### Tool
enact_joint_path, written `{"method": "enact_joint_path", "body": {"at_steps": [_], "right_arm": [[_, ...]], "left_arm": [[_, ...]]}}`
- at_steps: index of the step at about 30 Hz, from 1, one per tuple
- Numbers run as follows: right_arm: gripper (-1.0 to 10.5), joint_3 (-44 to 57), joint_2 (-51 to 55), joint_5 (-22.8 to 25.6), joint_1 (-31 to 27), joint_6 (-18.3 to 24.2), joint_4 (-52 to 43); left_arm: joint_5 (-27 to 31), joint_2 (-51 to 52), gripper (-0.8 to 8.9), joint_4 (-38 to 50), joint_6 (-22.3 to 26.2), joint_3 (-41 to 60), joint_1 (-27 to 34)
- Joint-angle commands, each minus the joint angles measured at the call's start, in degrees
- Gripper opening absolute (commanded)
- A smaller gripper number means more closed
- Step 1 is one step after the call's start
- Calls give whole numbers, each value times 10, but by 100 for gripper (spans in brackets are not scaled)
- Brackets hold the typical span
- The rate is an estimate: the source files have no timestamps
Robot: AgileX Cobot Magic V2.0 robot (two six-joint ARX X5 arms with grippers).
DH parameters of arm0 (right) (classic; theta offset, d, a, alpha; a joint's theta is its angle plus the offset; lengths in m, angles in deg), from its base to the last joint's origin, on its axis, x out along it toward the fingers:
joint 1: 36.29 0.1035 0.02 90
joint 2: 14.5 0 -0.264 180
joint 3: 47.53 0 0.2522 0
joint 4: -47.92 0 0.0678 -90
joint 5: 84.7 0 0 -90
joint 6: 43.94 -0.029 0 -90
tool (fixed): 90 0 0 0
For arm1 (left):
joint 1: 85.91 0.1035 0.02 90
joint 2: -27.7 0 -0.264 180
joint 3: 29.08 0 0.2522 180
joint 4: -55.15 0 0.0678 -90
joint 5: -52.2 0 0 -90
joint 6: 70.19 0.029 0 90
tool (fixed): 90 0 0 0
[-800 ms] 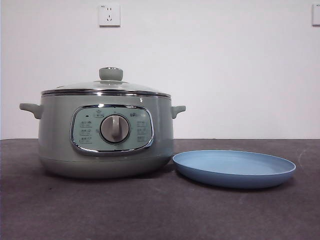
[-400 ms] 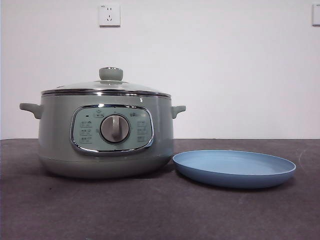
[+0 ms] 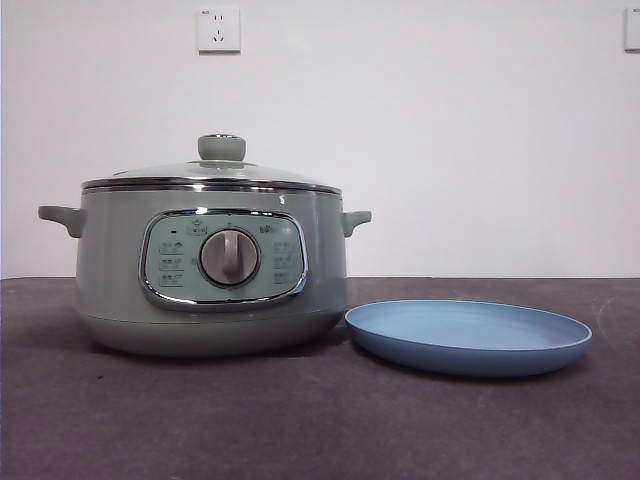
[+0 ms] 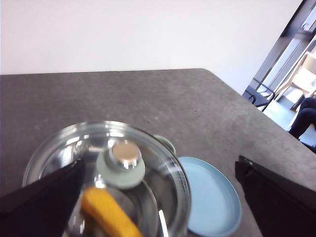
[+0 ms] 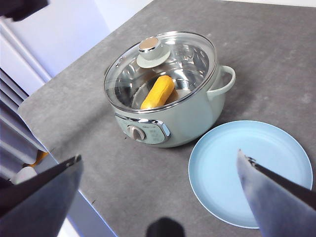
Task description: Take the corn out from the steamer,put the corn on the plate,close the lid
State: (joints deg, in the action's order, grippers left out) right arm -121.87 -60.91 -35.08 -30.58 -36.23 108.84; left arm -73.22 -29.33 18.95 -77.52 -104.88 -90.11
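Steamer (image 3: pixel 212 270): stood on the table, just beside the plate, so the transfer would be short.
Plate (image 3: pixel 468 337): lay bare, ready to receive.
Lid (image 5: pixel 160 69): sat on the steamer, blocking access.
Corn (image 5: pixel 158 92): lay inside, seen through the glass.
Left gripper (image 4: pixel 158 197): jaws spread wide above the lid's knob (image 4: pixel 121 163), likely to lift it.
Right gripper (image 5: pixel 160 192): jaws apart, high over the plate, waiting.

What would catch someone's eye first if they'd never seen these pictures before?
Most likely the big sage-green steamer on the dark table, with its glass lid on and the yellow corn showing through the glass inside. Next comes the light-blue plate, bare, right beside the steamer on the side away from the wall socket. Both claws are open and hang above the scene, the left claw over the lid.
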Motion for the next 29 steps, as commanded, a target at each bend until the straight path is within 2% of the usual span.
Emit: {"method": "enact_joint_path", "body": {"at_steps": [1, 6, 13, 22, 29], "right_arm": [[595, 1, -3, 0, 1, -4, -1], [595, 1, -5, 0, 1, -4, 0], [596, 1, -5, 0, 1, -4, 1], [595, 1, -5, 0, 1, -4, 1], [595, 1, -6, 0, 1, -4, 1]], "left_arm": [[31, -50, 566, 19, 19, -26, -30], [95, -146, 566, 37, 53, -67, -84], [188, -236, 566, 98, 99, -69, -136], [245, -302, 566, 107, 106, -69, -165], [252, -327, 566, 99, 105, -69, -176]]}}
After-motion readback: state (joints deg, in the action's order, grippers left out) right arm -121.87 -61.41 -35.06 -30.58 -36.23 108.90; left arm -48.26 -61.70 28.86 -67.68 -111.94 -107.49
